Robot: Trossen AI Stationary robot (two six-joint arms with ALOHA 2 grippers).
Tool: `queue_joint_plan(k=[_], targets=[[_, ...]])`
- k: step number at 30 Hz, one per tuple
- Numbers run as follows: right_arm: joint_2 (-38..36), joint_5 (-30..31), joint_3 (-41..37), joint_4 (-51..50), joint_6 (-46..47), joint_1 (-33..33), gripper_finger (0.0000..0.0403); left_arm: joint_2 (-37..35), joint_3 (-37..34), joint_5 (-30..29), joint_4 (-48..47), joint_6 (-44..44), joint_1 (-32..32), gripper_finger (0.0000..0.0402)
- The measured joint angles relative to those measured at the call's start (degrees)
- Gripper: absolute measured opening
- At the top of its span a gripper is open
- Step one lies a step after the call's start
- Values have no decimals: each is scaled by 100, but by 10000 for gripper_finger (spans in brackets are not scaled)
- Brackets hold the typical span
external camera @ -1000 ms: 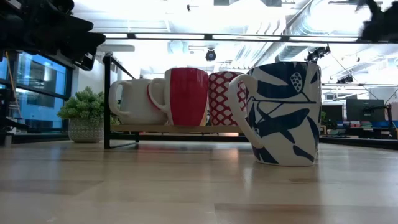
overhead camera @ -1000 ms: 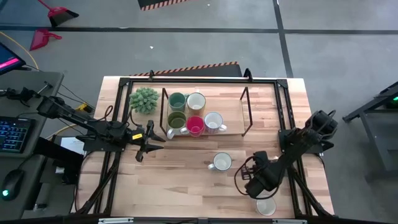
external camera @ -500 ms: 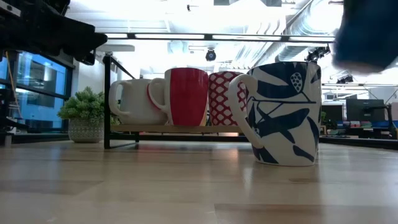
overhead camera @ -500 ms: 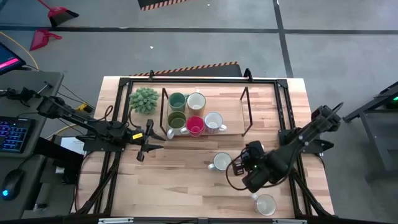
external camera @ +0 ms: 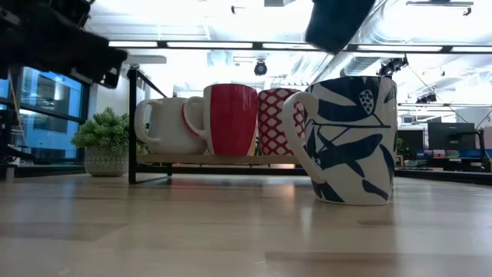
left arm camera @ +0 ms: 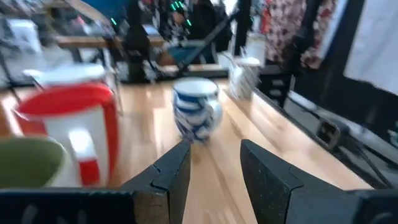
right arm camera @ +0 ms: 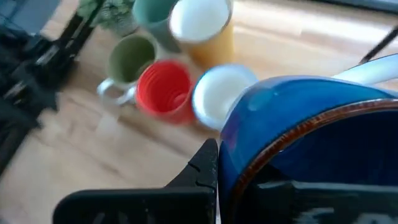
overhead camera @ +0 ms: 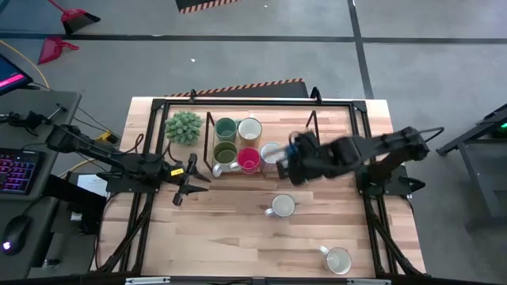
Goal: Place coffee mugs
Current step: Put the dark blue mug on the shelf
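Right gripper (overhead camera: 295,158): moved from the near right of the table (overhead camera: 230,229) up to the tray (overhead camera: 293,167), fingers clenched on the blue mug (right arm camera: 311,143), above the five racked mugs (overhead camera: 242,146). Left gripper (overhead camera: 194,178): fingers released, empty, left of the tray.

Grey floor (overhead camera: 238,59) surrounds the table; bright ceiling lights (external camera: 231,45) overhead.

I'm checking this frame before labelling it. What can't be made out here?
- Blue mug: the right wrist view cuts it off at the edge; in the high view the right end effector hides most of it.
- Teal mug: hidden behind the front mugs in the low view.
- Mug near the table's front edge: pattern too small in the high view.
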Motion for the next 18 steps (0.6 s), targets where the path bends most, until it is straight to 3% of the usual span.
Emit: queue_joint_plan(k=[4,11,18], targets=[[2,-196,20,542,-1155,-815,0,2,0,443,-231,-179,233,129],[33,-1135,20,1782,-2910,-2152,0,2,0,811,-244,-194,515,129],[33,-2061,20,2023,-3409,-3154,0,2,0,898,-244,-195,672,129]])
